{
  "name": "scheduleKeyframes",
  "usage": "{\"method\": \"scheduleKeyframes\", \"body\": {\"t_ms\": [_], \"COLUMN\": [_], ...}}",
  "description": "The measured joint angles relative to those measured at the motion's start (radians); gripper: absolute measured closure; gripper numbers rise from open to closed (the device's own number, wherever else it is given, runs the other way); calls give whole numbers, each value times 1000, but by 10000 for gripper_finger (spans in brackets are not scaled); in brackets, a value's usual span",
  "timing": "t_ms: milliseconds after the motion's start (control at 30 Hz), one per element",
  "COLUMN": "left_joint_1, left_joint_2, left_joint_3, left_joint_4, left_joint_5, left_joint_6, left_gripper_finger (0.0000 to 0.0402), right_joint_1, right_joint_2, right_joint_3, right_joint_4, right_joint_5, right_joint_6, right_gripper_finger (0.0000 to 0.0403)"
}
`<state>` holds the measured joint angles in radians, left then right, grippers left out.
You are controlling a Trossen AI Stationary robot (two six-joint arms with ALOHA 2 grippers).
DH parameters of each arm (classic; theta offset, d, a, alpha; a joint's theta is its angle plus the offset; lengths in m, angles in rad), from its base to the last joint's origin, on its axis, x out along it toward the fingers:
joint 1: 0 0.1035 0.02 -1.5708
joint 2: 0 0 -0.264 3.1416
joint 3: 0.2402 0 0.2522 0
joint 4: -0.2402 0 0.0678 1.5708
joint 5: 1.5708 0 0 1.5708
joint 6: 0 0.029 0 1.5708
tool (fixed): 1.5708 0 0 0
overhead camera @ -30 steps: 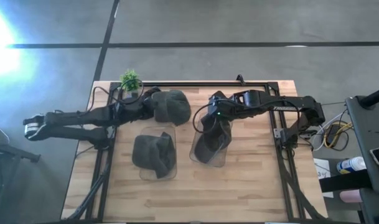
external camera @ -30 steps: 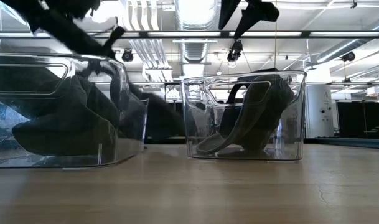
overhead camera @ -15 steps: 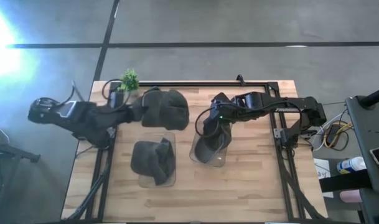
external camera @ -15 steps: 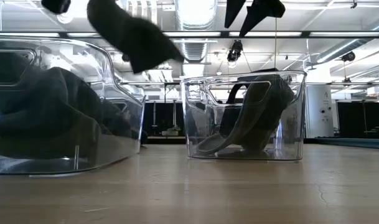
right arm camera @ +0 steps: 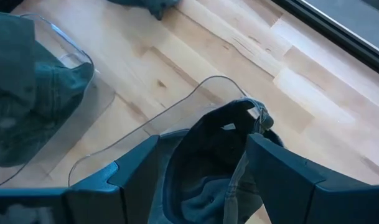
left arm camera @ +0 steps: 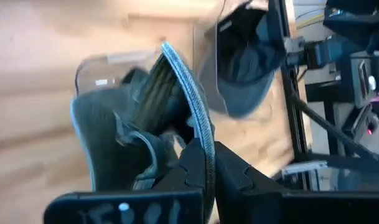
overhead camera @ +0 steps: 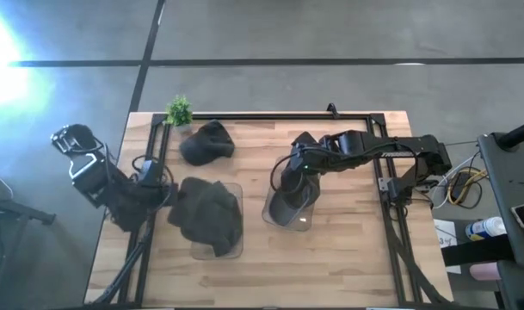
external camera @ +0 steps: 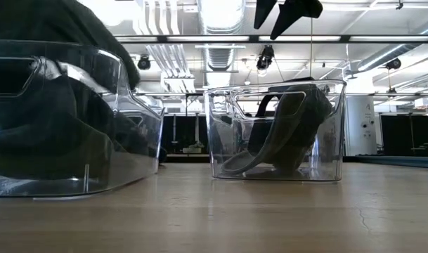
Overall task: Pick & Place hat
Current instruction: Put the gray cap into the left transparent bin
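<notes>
A wooden table [overhead camera: 348, 258] with a black frame filled the middle of the overhead view, on a grey floor. Two dark robot arms reached in over it from either side.

The left arm [overhead camera: 102, 185] was folded at the table's left edge. Its gripper [left arm camera: 208, 168] was clamped tight on the brim of a dark hat [overhead camera: 206, 213], which it held in the air above the left clear bin [overhead camera: 231, 250]. In the left wrist view the fingers [left arm camera: 192, 163] pinched the hat's thin brim edge between them, with the crown bunched just beyond. From table height, that hat [external camera: 73, 28] hung above the bin's rim, and the bin [external camera: 140, 151] held more dark fabric inside.

The right arm [overhead camera: 391, 151] stretched across from the right side of the table. Its gripper [overhead camera: 293, 170] hung just above the far end of the right clear bin [overhead camera: 283, 213]. In the right wrist view its two fingers [right arm camera: 282, 180] stood wide apart, holding nothing, with the bin's rim [right arm camera: 177, 106] below them. A second dark hat [right arm camera: 226, 155] lay inside that bin, resting on its side against the wall; from table height it [external camera: 284, 133] leaned up toward the rim.

A third dark hat [overhead camera: 206, 142] lay loose on the table, beyond the left bin and near the back rail.

A small green plant [overhead camera: 180, 110] stood at the table's far left corner, just beside the loose hat.
</notes>
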<state>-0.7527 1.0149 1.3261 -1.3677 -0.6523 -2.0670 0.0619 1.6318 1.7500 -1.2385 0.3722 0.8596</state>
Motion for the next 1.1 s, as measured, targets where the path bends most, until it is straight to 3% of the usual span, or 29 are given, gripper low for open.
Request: {"method": "scheduleKeyframes", "body": {"t_ms": [167,367,567,800,967,1100], "left_joint_1": [-32,18,96,125,125,125], "left_joint_2": [38,132,230,360,370,328], "left_joint_3": [27,-35,-112,-203,-224,-164], "left_joint_4": [-7,17,230,283,333,289], "left_joint_5": [71,93,89,134,129,100], "left_joint_6": [-66,-97,54,124,198,267], "left_gripper_finger": [395,395,388,385,360,321], "right_joint_1": [-1,0,6,28,47,51], "right_joint_2": [0,0,0,0,0,0], "right_joint_3": [0,0,0,0,0,0], "right_joint_4": [0,0,0,3,23,26], "right_joint_5": [1,1,0,-6,-17,-21], "right_joint_6": [-7,-14,-14,-14,-14,-14], "right_gripper_finger": [170,170,170,170,170,170]}}
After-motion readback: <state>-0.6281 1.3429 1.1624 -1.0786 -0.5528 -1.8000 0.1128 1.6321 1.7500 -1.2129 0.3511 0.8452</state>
